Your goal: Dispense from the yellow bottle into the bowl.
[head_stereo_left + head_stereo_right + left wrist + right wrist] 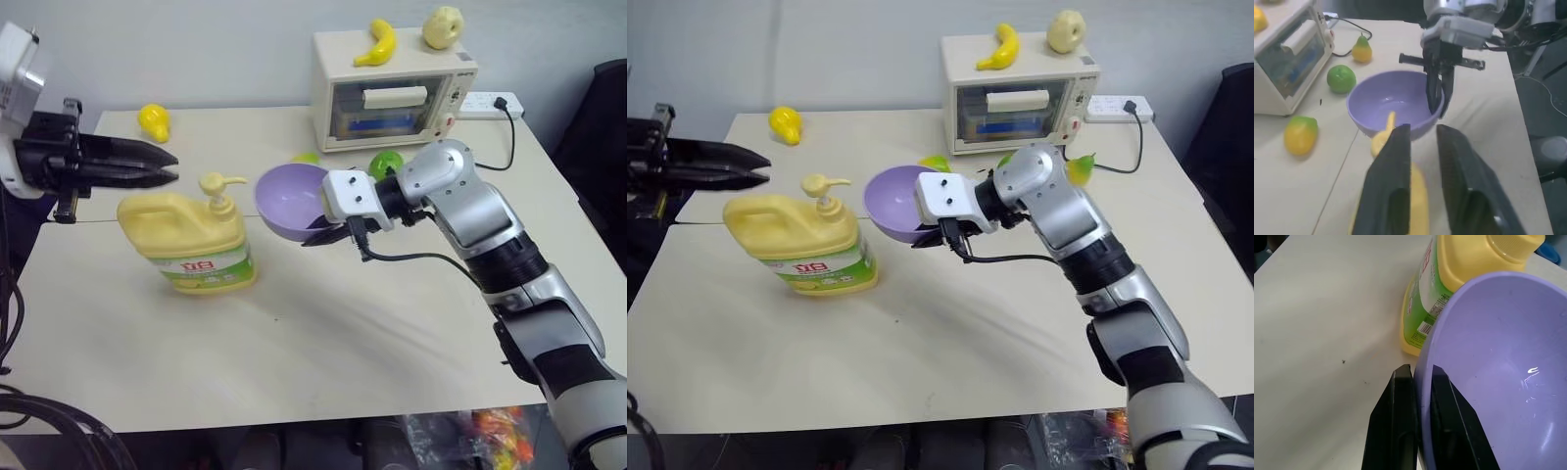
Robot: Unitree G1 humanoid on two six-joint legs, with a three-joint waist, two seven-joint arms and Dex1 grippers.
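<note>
The yellow bottle (191, 242) is standing upright on the pale surface (323, 343), toward the robot's left, with its pump nozzle (220, 183) pointing toward the bowl (291, 200). The right pincer (328, 233) is gripping the bowl by its rim, one black finger (1400, 431) outside the wall and the other inside, and is holding it lifted clear of the surface, tilted with its opening facing the bottle, just beside the pump. The left pincer (162, 164) is hovering in the air above and to the left of the bottle, its fingers drawn together to a narrow gap with nothing between them, apart from the pump head. Behind the bowl a small cream toaster oven (392, 90) is sitting at the far edge of the surface, with a banana (377, 42) and a pale apple (443, 26) resting on top. A yellow pear-shaped fruit (154, 121) is lying at the far left corner, and a green fruit (1341, 79) is lying near the oven behind the bowl. A white power strip (487, 104) is lying beside the oven.
</note>
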